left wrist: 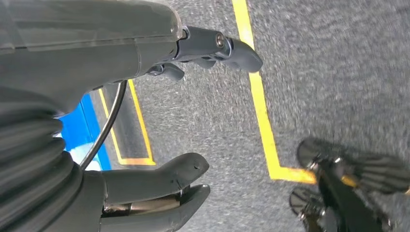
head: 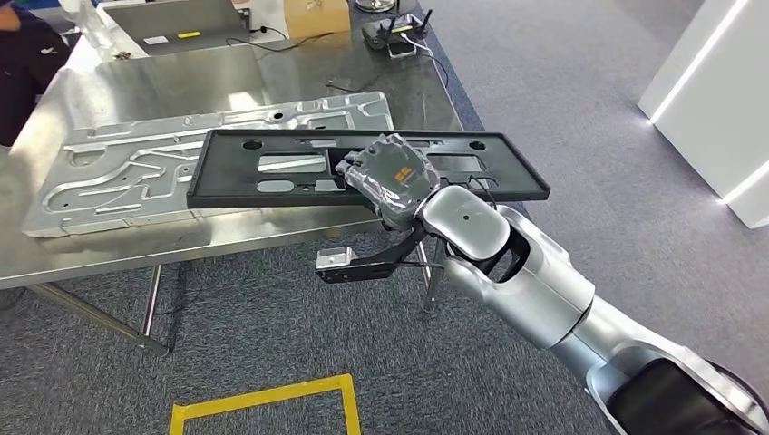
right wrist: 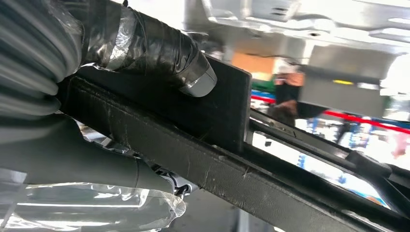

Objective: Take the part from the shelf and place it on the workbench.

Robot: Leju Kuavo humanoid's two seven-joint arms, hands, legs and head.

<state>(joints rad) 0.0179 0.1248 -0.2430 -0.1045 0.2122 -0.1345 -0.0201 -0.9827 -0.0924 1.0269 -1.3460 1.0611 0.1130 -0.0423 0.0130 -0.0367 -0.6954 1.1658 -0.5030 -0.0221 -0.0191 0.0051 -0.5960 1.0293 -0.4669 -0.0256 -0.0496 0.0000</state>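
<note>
Look at the centre of your head view: the right hand, wrapped in clear film, is clamped on the near long edge of the black panel, a long flat part with cut-out slots. The panel runs from left of centre to right of centre, and its left portion overlaps the embossed silver metal plate lying on the steel workbench; whether it rests on the plate or hangs just above it, you cannot tell. Its right end juts past the bench edge over the grey carpet. In your right wrist view the taped thumb presses on one face of the panel while the film-covered fingers sit against the opposite side. The silver right arm enters from the lower right corner of the head view. In your left wrist view the left hand holds nothing, its thumb and dark fingers apart, above carpet marked with yellow tape lines. A yellow tape rectangle sits at the bottom of the head view. At the top, beyond the bench, there is a cardboard box, and a person's dark sleeve occupies the upper left corner.
</note>
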